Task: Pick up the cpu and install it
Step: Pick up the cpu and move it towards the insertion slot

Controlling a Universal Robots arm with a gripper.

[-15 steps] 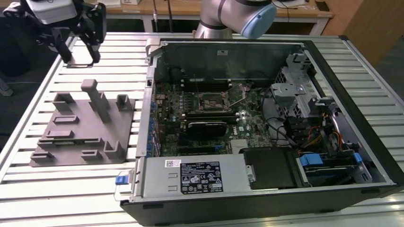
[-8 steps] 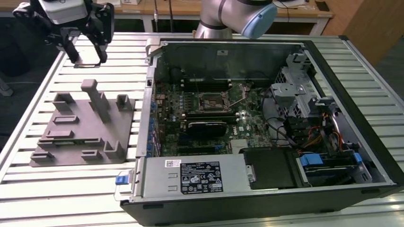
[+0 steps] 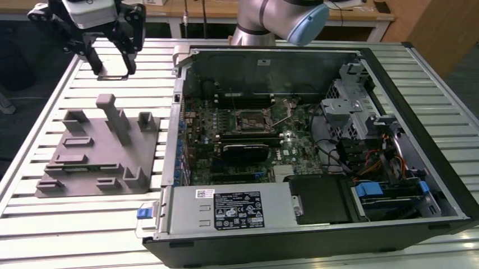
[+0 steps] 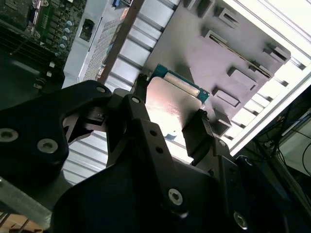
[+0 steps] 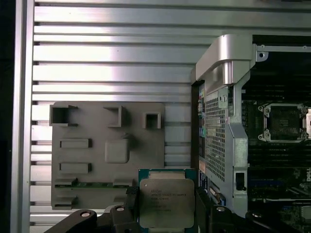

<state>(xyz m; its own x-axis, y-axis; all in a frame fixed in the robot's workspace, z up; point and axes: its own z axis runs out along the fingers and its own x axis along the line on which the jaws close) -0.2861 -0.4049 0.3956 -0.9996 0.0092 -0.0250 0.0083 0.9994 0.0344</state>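
The cpu point(image 5: 166, 204) is a small square chip with a pale silver top and a green rim, clamped between my black fingers point(image 5: 130, 200). My gripper point(image 3: 114, 68) hangs in the air at the exterior view's upper left, above the slatted table and beyond the grey plastic fixture point(image 3: 97, 151). In the second wrist view the cpu point(image 4: 172, 104) shines between the two fingers, with my gripper point(image 4: 170, 102) shut on its edges. The open processor socket point(image 3: 250, 119) sits in the middle of the motherboard, well to the exterior view's right of my gripper. The socket point(image 5: 284, 122) is bare.
An open computer case point(image 3: 419, 112) lies on the slatted metal table point(image 3: 45, 224), with a raised metal side wall point(image 3: 179, 84) between fixture and motherboard. Inside are a black heatsink block point(image 3: 243, 150), memory slots, drive cages and cables. The arm's elbow point(image 3: 288, 19) reaches over the case's far edge.
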